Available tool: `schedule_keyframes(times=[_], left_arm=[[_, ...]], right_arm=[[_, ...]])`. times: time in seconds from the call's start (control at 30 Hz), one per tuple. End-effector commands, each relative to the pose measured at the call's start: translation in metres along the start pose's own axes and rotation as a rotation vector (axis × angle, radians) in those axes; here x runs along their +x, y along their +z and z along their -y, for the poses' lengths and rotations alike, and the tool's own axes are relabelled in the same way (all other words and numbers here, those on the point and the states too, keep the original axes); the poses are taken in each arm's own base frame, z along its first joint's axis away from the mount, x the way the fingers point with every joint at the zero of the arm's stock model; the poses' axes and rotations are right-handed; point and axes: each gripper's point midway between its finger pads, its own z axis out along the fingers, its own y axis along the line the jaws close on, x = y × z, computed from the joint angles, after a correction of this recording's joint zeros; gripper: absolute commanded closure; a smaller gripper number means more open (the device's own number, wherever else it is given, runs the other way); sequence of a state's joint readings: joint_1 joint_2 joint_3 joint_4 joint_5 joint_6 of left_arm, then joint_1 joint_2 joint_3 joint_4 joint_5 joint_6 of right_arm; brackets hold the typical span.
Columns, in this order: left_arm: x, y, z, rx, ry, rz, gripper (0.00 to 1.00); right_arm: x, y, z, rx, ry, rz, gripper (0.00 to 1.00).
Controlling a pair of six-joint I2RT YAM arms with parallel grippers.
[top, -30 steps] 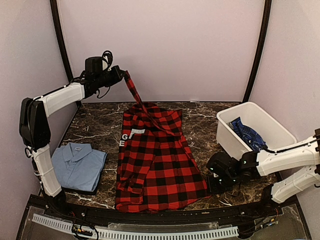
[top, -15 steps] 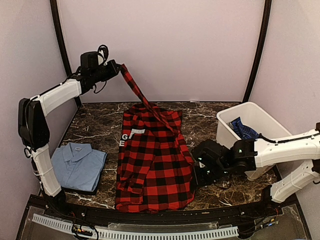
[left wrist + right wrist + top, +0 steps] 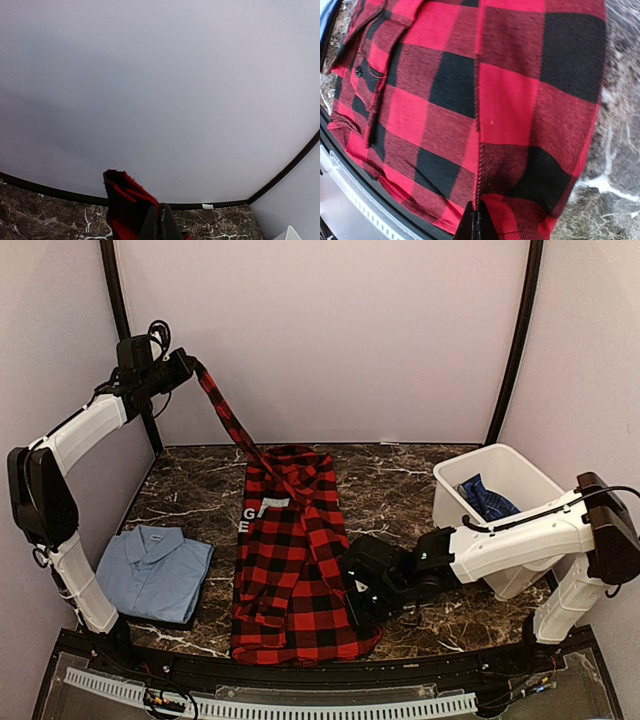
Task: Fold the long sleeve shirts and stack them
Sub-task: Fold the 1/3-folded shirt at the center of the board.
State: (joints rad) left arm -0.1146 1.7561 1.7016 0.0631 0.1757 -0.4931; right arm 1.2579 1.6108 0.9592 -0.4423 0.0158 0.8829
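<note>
Left claw [image 3: 188, 364] is raised high over the far left corner of the desk [image 3: 400, 490], jaws pressed together on the end of one sleeve [image 3: 235, 425] of the checked flannel [image 3: 295, 570]. The sleeve hangs taut on a slant from the claw down to the collar end of the shirt. In the left wrist view the red-and-black sleeve end [image 3: 125, 200] sticks up from between the closed fingertips [image 3: 150, 225], with the pale back wall behind it. The body of the flannel lies flat along the middle of the desk, collar end at the far side, hem at the near edge, and white printed lettering shows on the upper part. Right claw [image 3: 352, 612] is low at the flannel's right-hand side, near the hem. In the right wrist view its fingertips [image 3: 470, 227] are closed, pinching the cloth at a seam [image 3: 477, 125], with checked fabric filling most of the frame and bare marble at the right. The light blue shirt [image 3: 155, 575] lies folded on the near left of the desk, collar up, well apart from the flannel. The dark blue patterned shirt [image 3: 492, 502] sits bunched inside the white bin [image 3: 545, 490] at the right side of the desk.
</note>
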Motion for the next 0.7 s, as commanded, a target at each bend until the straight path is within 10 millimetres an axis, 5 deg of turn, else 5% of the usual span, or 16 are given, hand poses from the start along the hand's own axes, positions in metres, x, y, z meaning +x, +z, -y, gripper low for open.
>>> schedule_keyframes(times=[0.0,0.43,0.67], left_arm=[[-0.018,-0.018,0.003,0.019,0.029,0.038,1.0],[-0.022,-0.007,0.011,0.094,0.01,0.023,1.0],[-0.024,-0.01,0.019,0.13,0.007,0.022,1.0]], right_arm=[[-0.015,-0.001,-0.034,-0.102,-0.044,0.024,1.0],[-0.023,-0.002,-0.075,-0.23,-0.11,-0.01,1.0],[-0.016,0.016,-0.078,-0.25,-0.114,-0.051,1.0]])
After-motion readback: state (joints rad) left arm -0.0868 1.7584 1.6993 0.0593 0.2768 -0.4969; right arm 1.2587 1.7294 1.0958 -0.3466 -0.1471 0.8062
